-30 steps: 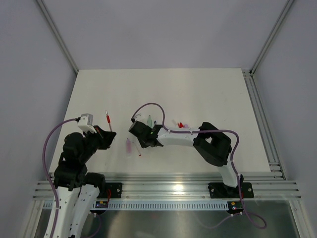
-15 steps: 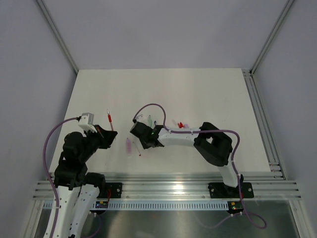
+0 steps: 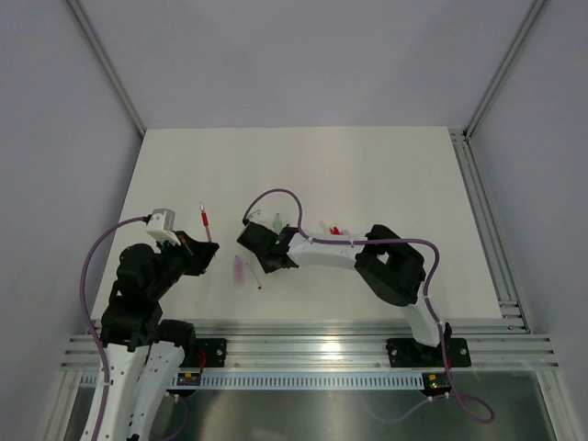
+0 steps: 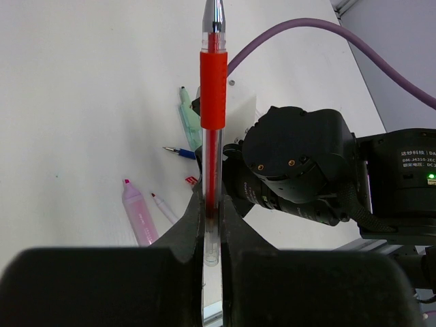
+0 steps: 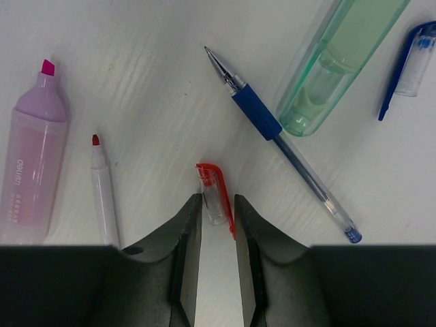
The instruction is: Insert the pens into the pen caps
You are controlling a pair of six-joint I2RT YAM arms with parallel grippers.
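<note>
Red cap (image 5: 213, 193) lies flat on the table (image 3: 367, 175) between the fingertips of the right gripper (image 5: 216, 216). Its jaws are parted and straddle the cap; contact cannot be confirmed. The right arm (image 3: 331, 255) reaches left across the table, wrist down. The left gripper (image 4: 212, 228) is clenched on the red pen (image 4: 212, 88), tip pointing away. The pink highlighter (image 5: 30, 184) reads "deli".
</note>
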